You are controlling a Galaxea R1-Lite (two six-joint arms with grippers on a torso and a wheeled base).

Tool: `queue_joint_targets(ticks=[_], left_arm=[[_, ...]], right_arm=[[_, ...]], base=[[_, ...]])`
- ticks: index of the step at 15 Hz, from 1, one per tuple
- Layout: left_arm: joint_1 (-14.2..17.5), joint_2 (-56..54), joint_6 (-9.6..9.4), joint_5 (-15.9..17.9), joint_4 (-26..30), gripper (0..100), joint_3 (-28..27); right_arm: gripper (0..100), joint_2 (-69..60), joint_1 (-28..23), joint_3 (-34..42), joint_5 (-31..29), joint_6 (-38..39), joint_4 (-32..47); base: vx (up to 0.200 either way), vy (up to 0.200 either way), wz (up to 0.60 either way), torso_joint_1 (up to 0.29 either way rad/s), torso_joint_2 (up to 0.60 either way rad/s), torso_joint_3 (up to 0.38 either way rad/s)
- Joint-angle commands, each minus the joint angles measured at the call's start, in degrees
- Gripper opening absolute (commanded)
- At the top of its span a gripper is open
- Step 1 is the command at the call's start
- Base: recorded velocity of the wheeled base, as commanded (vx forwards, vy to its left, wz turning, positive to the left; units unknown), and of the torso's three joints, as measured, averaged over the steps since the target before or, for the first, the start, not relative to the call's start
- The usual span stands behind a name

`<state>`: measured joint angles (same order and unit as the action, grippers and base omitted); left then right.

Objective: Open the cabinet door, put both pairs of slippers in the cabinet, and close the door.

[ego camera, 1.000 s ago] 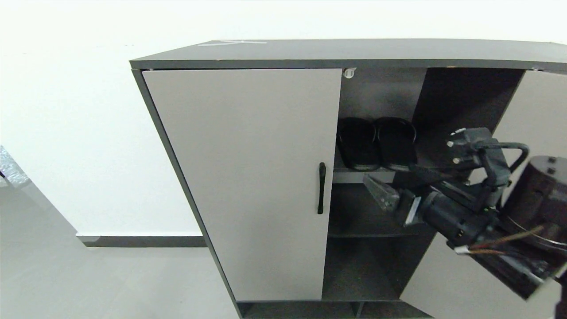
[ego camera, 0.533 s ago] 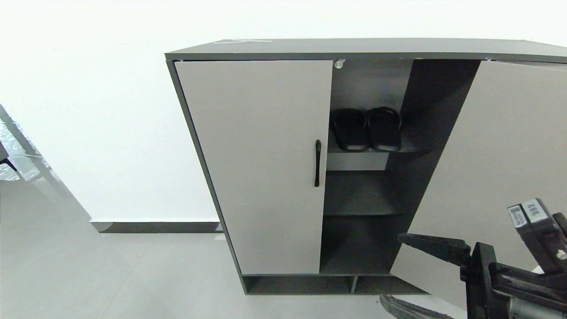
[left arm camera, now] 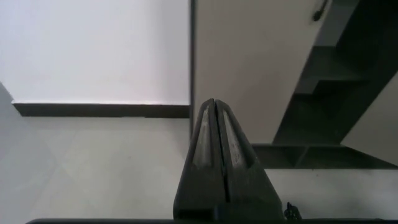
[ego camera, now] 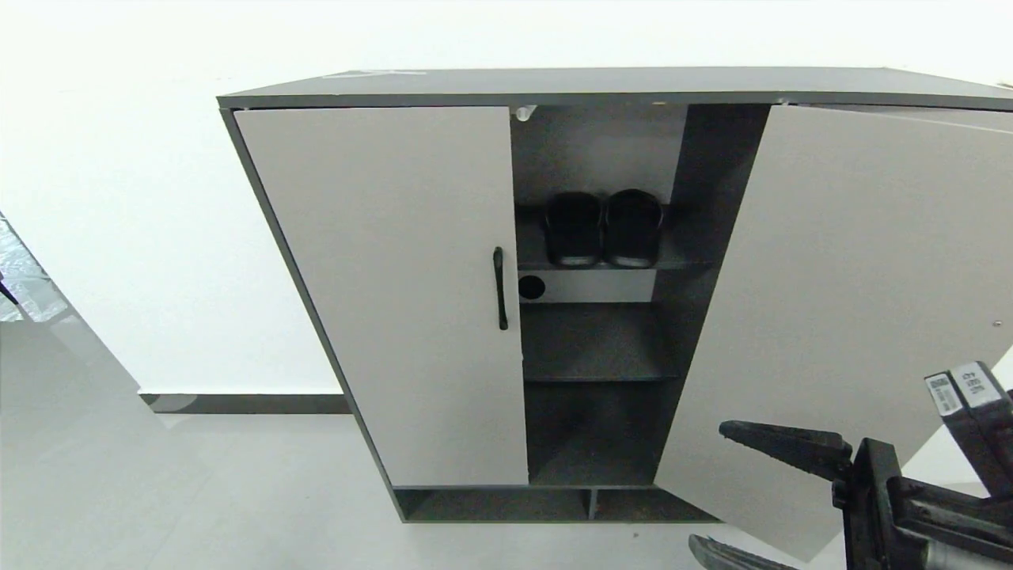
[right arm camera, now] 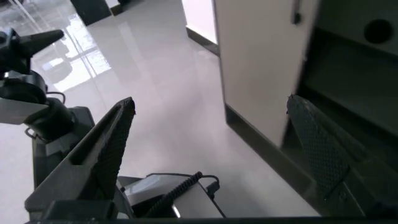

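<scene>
With the right gripper (ego camera: 708, 487) spread wide at the near right and the left gripper (left arm camera: 214, 107) pressed together, one pair of black slippers (ego camera: 603, 228) sits on the cabinet's (ego camera: 554, 83) upper shelf beside the open right door (ego camera: 839, 301), likely light, soft and best pinched across the straps.

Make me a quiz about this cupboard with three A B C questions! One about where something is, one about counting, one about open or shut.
1. Where are the slippers?
A. on the floor
B. on the top shelf in the cabinet
C. on the cabinet's roof
2. How many pairs of slippers are in the cabinet?
A. one
B. two
C. three
3. How is the cabinet's right door?
A. shut
B. open
C. taken off
Answers: 1 B, they sit on the top shelf; 2 A, just two black slippers show; 3 B, it is swung wide.
</scene>
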<state>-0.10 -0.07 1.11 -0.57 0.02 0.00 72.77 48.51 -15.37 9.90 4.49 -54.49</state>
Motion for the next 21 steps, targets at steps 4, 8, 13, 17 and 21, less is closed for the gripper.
queue_joint_targets(ticks=[4,8,13,17,21], left_arm=[[0.01,0.07,0.03,-0.04,-0.02,0,0.0],[0.01,0.07,0.03,-0.04,-0.02,0,0.0],[0.01,0.07,0.03,-0.04,-0.02,0,0.0],[0.01,0.07,0.12,-0.04,-0.02,0,0.0],[0.01,0.07,0.21,-0.04,-0.02,0,0.0]], right_arm=[[100,0.36,0.01,0.34,-0.06,-0.18,0.0],[100,1.15,0.1,0.43,-0.06,-1.06,0.0],[100,1.24,0.1,0.34,-0.14,-1.06,0.0],[100,1.68,0.1,0.43,-0.14,-1.23,0.09],[100,2.82,0.1,0.43,-0.23,-1.23,0.0]], base=[[0.0,-0.2,0.0,0.002,0.0,0.002],[0.0,-0.2,0.0,0.004,0.0,0.002],[0.0,-0.2,0.0,0.0,0.0,0.002],[0.0,-0.2,0.0,0.002,0.0,0.002],[0.0,-0.2,0.0,0.005,0.0,0.0]])
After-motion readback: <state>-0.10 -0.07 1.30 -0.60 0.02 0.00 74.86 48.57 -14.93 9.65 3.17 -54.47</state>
